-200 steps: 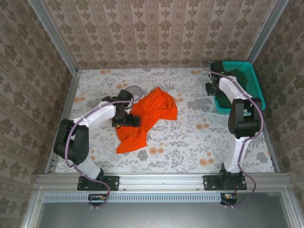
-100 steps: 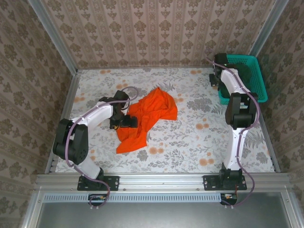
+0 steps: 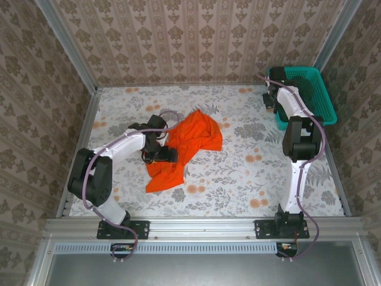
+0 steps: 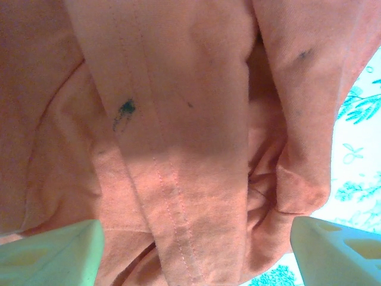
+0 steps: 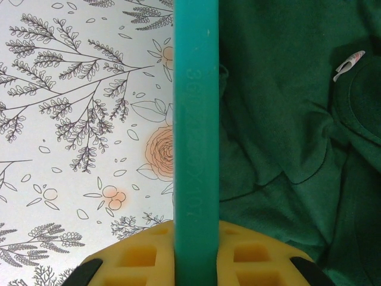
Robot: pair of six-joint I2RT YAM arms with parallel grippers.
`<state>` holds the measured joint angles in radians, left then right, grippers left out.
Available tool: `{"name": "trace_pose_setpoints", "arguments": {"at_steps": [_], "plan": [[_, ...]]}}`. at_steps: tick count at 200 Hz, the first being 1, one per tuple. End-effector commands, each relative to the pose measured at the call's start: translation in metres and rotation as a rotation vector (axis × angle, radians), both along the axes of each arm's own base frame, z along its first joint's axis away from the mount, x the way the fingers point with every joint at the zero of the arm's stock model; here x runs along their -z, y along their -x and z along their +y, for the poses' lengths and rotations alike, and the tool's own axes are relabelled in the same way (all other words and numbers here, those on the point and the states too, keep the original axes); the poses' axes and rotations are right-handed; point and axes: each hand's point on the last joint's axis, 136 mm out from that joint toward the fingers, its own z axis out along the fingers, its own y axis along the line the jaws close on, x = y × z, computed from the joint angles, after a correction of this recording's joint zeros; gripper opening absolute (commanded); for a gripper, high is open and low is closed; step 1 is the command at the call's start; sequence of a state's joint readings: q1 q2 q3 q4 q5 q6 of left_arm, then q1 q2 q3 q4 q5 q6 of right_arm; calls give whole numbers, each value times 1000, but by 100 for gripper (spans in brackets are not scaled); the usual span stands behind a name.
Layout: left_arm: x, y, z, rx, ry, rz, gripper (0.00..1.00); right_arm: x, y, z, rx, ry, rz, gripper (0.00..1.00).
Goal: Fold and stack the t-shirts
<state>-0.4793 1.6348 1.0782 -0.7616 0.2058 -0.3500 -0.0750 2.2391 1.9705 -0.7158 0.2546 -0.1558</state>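
- Lying crumpled on the flowered table (image 3: 250, 179), the orange t-shirt (image 3: 190, 140) sits left of centre, with one end trailing toward the near-left
- From above, the left arm bends in from the left and sets the left gripper (image 4: 196, 253) low over the shirt's left edge
- Its two pale fingers (image 4: 53, 250) stand wide apart at the bottom corners of the left wrist view, and folds of orange cloth lie between them
- A stitched hem band runs down the middle of that view, with a small teal mark (image 4: 125, 110) on the fabric beside it; a strip of the table's print shows at the right edge
- The teal mesh basket (image 3: 318, 98) stands in the far right corner of the table, close to the walls and well apart from the orange t-shirt
- The right arm reaches straight out to the basket's left side, and the right gripper (image 5: 196, 256) is clamped on the basket's rim
- In the right wrist view the rim runs straight up between the yellow pads (image 5: 140, 259), one pad on each side of it
- A dark green t-shirt (image 5: 280, 131) lies bunched inside the basket, just right of the rim in that view, with a small white tag (image 5: 348, 64) showing near its top
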Motion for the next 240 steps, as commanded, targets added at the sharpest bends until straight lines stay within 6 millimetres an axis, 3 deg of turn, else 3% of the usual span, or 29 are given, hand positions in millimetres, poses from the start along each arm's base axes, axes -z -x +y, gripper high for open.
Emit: {"name": "trace_pose_setpoints", "arguments": {"at_steps": [1, 56, 81, 118, 164, 181, 207, 225, 240], "plan": [[10, 8, 4, 23, -24, 40, 81, 6, -2, -10, 3, 21, 14, 1], [14, 9, 5, 31, -32, 52, 76, 5, 2, -19, 51, 37, 16, 8], [12, 6, 4, 40, -36, 45, 76, -3, 1, -15, 76, 8, -14, 29], [13, 7, 6, 51, -48, 49, 70, -45, 1, 8, 90, -61, -140, 68], [12, 9, 1, 82, -28, 52, 56, -114, 14, 32, 132, -142, -320, 74], [11, 10, 1, 90, -28, 48, 43, -140, 23, 51, 123, -194, -382, 74], [11, 8, -1, 95, -20, 39, 26, -152, 41, 114, 19, -385, -395, 73], [10, 6, -4, 92, -5, 30, 25, -134, 63, 161, -21, -514, -328, 72], [10, 6, -4, 87, -10, 34, 35, -110, 87, 196, -44, -563, -250, 72]]}}
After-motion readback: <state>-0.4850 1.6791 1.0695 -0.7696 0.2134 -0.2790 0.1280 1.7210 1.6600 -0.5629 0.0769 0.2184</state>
